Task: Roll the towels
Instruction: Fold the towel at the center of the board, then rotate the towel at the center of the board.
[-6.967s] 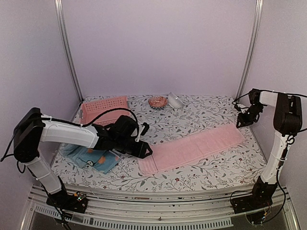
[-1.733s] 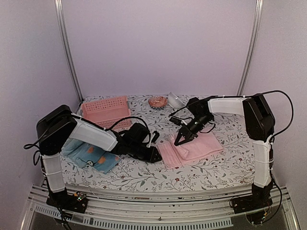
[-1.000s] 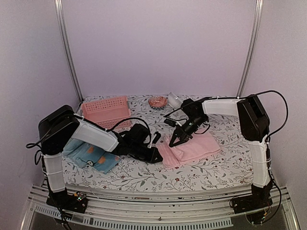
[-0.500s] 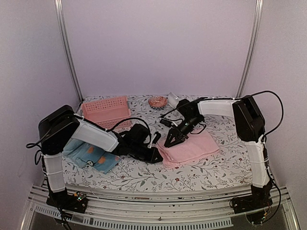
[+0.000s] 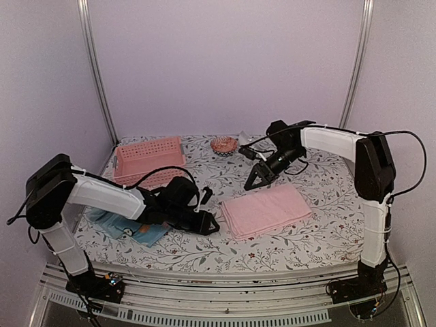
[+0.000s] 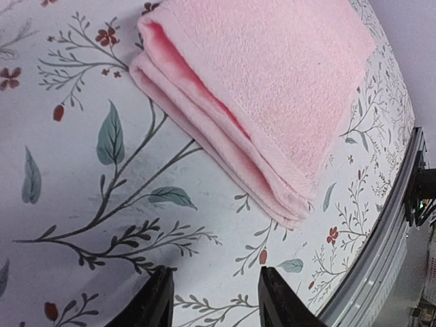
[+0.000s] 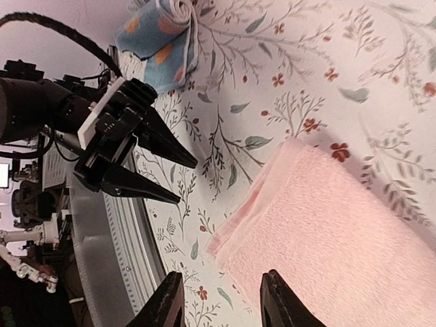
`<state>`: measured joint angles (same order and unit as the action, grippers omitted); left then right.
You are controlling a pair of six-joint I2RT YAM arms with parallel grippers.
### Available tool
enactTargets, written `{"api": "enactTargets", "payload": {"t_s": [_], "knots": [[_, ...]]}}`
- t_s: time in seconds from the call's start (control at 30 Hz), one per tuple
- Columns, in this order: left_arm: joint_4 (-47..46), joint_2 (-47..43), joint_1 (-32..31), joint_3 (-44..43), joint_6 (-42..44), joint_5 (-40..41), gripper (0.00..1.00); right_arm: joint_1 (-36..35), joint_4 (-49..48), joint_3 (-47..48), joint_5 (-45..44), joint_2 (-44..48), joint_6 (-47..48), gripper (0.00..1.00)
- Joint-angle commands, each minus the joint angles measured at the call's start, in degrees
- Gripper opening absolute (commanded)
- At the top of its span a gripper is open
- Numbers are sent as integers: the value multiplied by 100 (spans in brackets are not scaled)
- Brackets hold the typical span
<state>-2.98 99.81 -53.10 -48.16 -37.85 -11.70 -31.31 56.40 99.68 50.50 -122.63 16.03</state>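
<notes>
The pink towel is lying flat near the middle of the table, folded into several layers, with its stacked edges facing the left gripper. The blue patterned towel is lying well apart at the left, under the left arm, near the pink basket. Rolling seems to be the step now starting, and doing it well probably means catching every layer of one short end at once. Both corners should be taken together, so the roll is turning straight and tight rather than skewing or leaving loose layers behind. The left gripper is sitting low over the table just beside the towel's near corner. Its jaws are standing partly apart with nothing between them and touching no cloth. The right gripper is hovering near the towel's far side, clear of it. Its jaws are likewise parted to a middling gap and are carrying nothing.
</notes>
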Motion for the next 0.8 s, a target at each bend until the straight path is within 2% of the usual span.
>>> {"api": "enactTargets", "payload": {"t_s": [0.0,0.07,0.13,0.2,0.23,0.27,0.3,0.33,0.43,0.47,0.57,0.67,0.7,0.77], "knots": [[352,-257,-61,-365,147,461,47,535,-37,-42,-823,924,542,39],[459,-209,-60,-719,222,612,46,715,-114,-60,-1329,1218,661,37],[354,-62,-60,-1082,333,723,39,912,-345,-156,-1925,1628,675,36],[268,210,-60,-1572,392,767,21,1131,-948,-534,-2490,2210,603,36],[250,379,-67,-1845,432,730,12,1242,-1556,-848,-2737,2552,567,40],[244,562,-73,-2146,452,643,5,1311,-2078,-1215,-2951,2867,554,57],[232,738,-71,-2405,451,472,0,1403,-2615,-1770,-3090,3155,477,85],[178,874,-69,-2578,439,360,0,1519,-3074,-2188,-3047,3375,368,99],[-35,1327,-48,-2870,300,162,0,1716,-3145,-2417,-2072,3224,495,98],[-47,1531,-24,-2944,244,59,0,1716,-2938,-2301,-1880,2998,601,89],[18,1938,42,-3140,105,-263,0,1720,-2318,-1861,-1672,2230,716,44],[-37,2243,54,-3164,-47,-560,0,1716,-1863,-1618,-1726,1534,714,12],[-5,2351,53,-3175,-101,-693,0,1716,-1810,-1621,-1816,1351,655,5],[113,2494,46,-3163,-178,-824,0,1716,-1807,-1732,-2049,1085,547,4]]}}
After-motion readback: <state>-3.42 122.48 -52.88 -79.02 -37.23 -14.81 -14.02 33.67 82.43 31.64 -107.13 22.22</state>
